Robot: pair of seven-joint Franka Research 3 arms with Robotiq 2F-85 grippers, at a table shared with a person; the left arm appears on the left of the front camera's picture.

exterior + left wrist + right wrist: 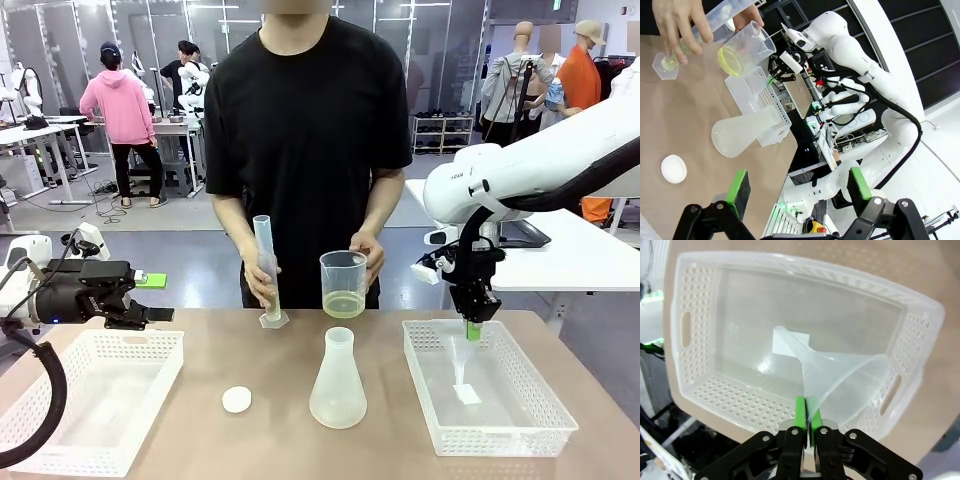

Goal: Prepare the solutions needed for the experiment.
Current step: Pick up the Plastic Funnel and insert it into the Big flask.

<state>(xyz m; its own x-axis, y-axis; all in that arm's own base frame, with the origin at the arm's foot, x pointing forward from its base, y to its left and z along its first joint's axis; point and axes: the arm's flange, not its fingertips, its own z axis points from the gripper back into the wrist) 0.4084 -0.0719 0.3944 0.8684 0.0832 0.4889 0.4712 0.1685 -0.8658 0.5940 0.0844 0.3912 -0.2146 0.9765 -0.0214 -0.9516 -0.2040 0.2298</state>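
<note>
Two sets of fingers: one on each side of the bench, each above a basket.
Left fingers [155, 297] [799, 185]: spread wide apart with nothing between the green pads, hanging over the far edge of the left basket [100, 335].
Right fingers [473, 328] [807, 415]: clamped together on the rim of the funnel, pointing down into the right basket [500, 440] [705, 330].
Funnel [463, 365] [840, 385]: one, clear plastic, with its spout aimed at a small white square [467, 394] on the basket floor.
Baskets: two, white and perforated, one at the left and one at the right.
Flask [338, 385] [740, 135]: one, frosted and conical, upright at the middle of the bench. I cannot tell whether it holds any liquid.
White disc [237, 399] [673, 168]: one, lying just left of the flask and apart from it.
Solutions [344, 304] [732, 60]: pale yellow-green liquid, a shallow layer in the bottom of the beaker.
Beaker [344, 272] [747, 42]: one, clear, held above the far edge of the bench by the person's hand [368, 250] on the right.
Measuring cylinder [266, 255] [715, 22]: one, leaning slightly with its six-sided foot at the far edge, gripped by the person's other hand [262, 285].
</note>
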